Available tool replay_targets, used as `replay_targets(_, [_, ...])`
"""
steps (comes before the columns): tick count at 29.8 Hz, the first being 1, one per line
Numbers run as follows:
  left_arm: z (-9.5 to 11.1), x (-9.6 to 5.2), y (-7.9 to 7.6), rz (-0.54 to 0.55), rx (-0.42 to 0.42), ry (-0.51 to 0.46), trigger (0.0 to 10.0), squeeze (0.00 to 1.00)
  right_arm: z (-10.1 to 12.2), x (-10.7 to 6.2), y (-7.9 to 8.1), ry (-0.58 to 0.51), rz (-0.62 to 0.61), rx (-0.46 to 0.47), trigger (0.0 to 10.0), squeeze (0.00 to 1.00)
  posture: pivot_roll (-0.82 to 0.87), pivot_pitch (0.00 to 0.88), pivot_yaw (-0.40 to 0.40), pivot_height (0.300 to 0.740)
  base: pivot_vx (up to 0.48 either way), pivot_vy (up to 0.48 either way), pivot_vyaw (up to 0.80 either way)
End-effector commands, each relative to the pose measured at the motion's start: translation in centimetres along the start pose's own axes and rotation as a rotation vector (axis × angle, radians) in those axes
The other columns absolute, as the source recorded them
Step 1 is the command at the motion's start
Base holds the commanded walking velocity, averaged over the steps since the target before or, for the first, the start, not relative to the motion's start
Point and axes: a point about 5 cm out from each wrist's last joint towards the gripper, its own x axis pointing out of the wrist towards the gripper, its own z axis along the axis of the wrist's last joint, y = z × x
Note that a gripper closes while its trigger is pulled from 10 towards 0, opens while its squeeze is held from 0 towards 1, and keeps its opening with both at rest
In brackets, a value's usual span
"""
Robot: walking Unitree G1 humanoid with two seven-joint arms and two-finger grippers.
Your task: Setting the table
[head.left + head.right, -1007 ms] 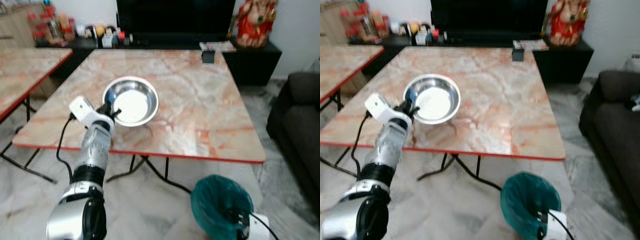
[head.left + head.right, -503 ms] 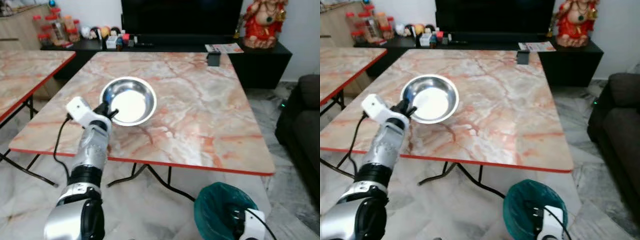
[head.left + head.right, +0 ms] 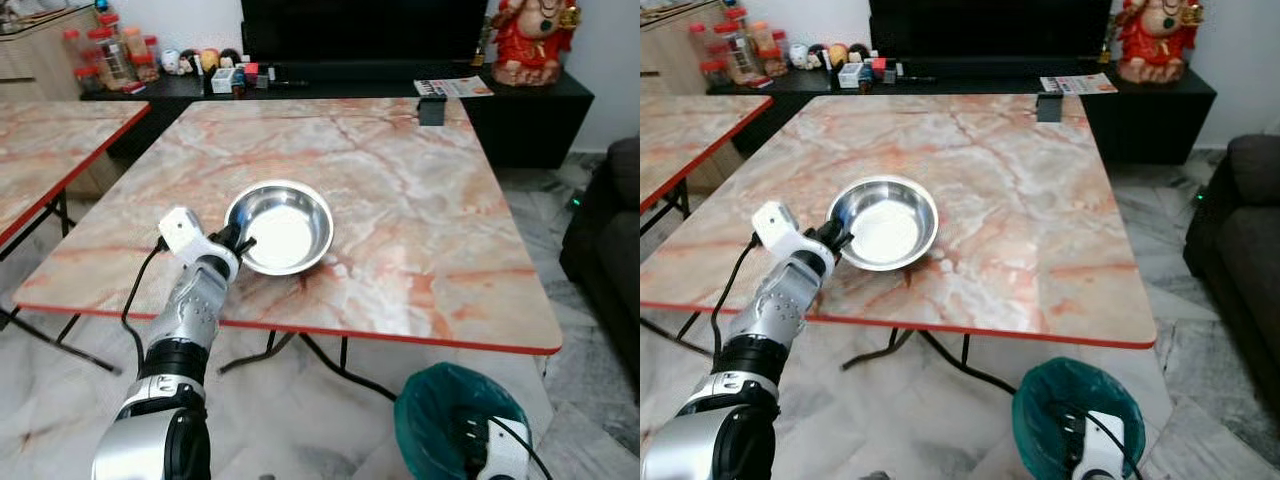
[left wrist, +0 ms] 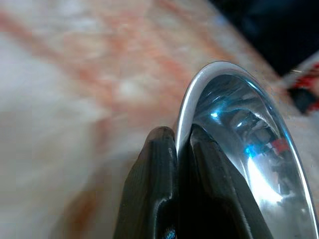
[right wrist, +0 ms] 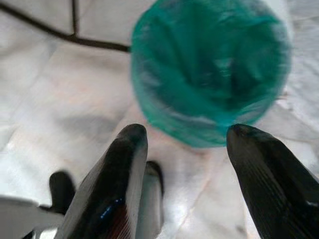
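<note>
A silver arm reaches over the near edge of a marble-patterned table point(image 3: 420, 240), its left gripper point(image 3: 236, 240) pinched tight on the rim of a steel bowl point(image 3: 285, 226) — one black finger inside the wall, the other outside, as the left wrist view shows with the rim point(image 4: 185, 110) running up between the two fingers point(image 4: 154, 174). The bowl extends away from the jaws toward the middle of the table, its base at or just above the marble; whether it touches cannot be told. The bowl is empty and shiny, reflecting the room. Low at the robot's right side, the right gripper point(image 5: 187, 144) hangs with its two fingers spread wide and nothing between them — beyond the fingertips stands a bin lined with a green bag point(image 5: 209, 69) on the pale floor. Far past the bowl, a small dark object point(image 3: 431, 111) sits at the table's far edge, with a red figurine point(image 3: 527, 40) on the black cabinet behind it.
</note>
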Motion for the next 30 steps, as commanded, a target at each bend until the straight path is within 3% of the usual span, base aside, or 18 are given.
replay_targets(1, [0.6, 0.0, -0.5, -0.001, -0.011, -0.012, 10.0, 0.0, -0.1, 0.0, -0.3, 0.004, -0.003, -0.001, 10.0, 0.0, 0.01, 0.0, 0.043, 0.69, 0.0, 0.0, 0.0])
replay_targets(6, [-0.7, -0.1, -1.8, -0.054, -0.043, 0.08, 10.0, 0.0, -0.4, -0.1, -0.5, 0.009, -0.006, -0.006, 10.0, 0.0, 0.01, 0.0, 0.045, 0.69, 0.0, 0.0, 0.0])
replay_targets(12, [-0.9, 0.0, -2.6, -0.087, -0.086, 0.106, 10.0, 0.0, -0.5, -0.1, -0.6, 0.011, -0.006, -0.009, 10.0, 0.0, 0.0, 0.0, 0.05, 0.69, 0.0, 0.0, 0.0])
replay_targets(29, [-0.9, 0.6, -3.9, -0.083, -0.04, 0.128, 10.0, 0.0, -0.5, -0.1, -0.4, 0.01, -0.005, -0.003, 10.0, 0.0, -0.01, 0.0, 0.066, 0.69, 0.0, 0.0, 0.0])
replay_targets(30, [-0.9, 0.6, -4.0, -0.083, -0.034, 0.133, 10.0, 0.82, -0.5, -0.1, -0.4, 0.01, -0.005, -0.001, 10.0, 0.0, -0.01, 0.0, 0.066, 0.69, 0.0, 0.0, 0.0])
